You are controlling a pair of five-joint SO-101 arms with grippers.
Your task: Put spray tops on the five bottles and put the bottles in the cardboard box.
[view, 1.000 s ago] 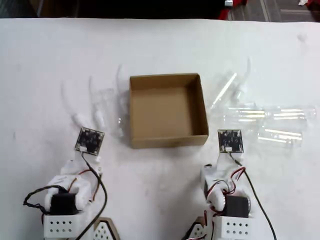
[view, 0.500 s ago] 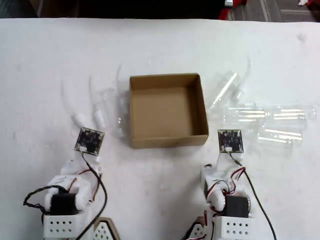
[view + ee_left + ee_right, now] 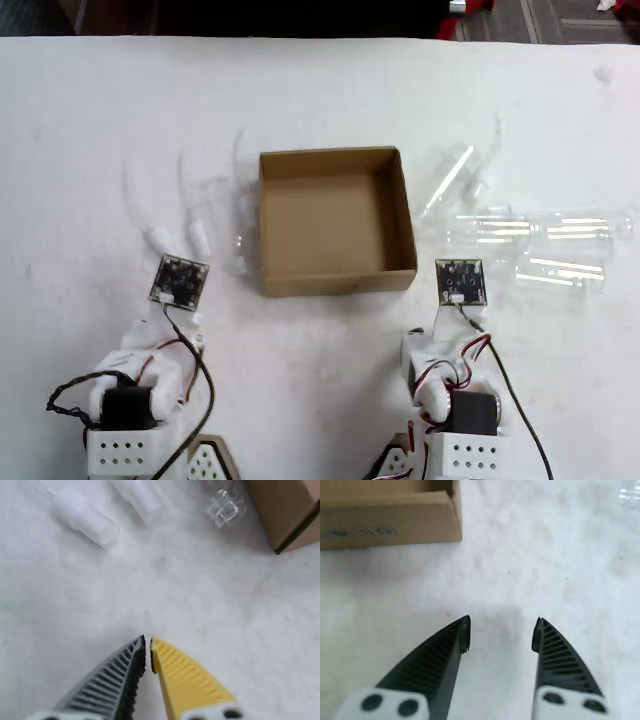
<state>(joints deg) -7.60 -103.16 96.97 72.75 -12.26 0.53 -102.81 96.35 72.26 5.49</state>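
Both sets of jaws are empty: the left jaws are closed, tips all but touching, and the right jaws stand well apart, each hanging over bare surface [image 3: 320, 90] at the near edge. Over the last second nothing has shifted. The left arm [image 3: 140, 385] and right arm [image 3: 450, 385] sit where they were, folded back at the near side, and no object has moved.

The cardboard box [image 3: 335, 225] lies in the middle with nothing in it. The spray tops [image 3: 160, 238] lie to its left, their thin tubes pointing far, and a clear bottle neck [image 3: 227, 511] lies between them and the box's near left corner. More clear bottles [image 3: 530, 245] lie on their sides to the right of the box, overlapping too much to count.

As I judge it, the task has not begun: no bottle wears a top and none is boxed. The stillness suggests a pause before the first reach, probably left jaws towards a top, right jaws towards a bottle.
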